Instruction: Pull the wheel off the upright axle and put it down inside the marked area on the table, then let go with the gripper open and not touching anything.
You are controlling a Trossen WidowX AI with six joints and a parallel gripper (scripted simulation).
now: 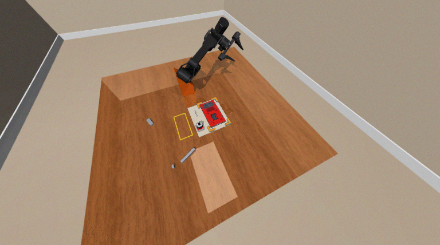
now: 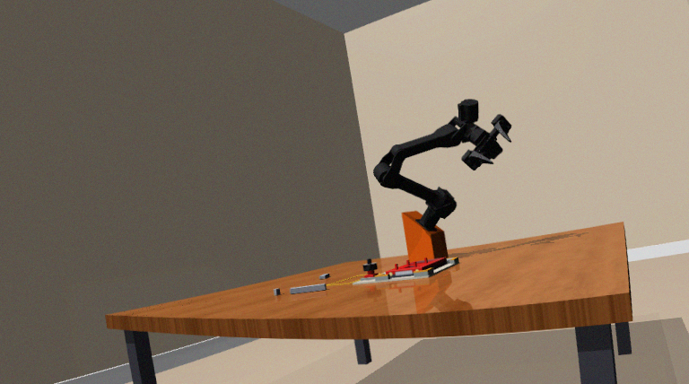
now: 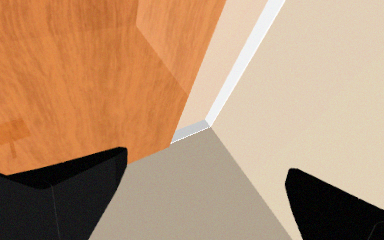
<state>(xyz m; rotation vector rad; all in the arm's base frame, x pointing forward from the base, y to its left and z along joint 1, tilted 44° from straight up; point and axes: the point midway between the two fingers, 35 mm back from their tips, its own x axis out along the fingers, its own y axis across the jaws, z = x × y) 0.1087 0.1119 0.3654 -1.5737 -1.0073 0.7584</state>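
dark wall at left | wood counter with grey blocks | yellow marked area | wheel on its upright axle, on the pale board beside the red plate | my fingers spread wide, holding nothing, high over the counter's far edge | beige wall with white baseboard at right

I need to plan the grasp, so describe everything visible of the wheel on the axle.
The wheel is small and round, dark rimmed with a pale grey centre from above. It sits level on a short upright axle above a red base, at the near corner of the pale board, beside the yellow marked area. Nothing else touches it; the open pincer is raised far away.
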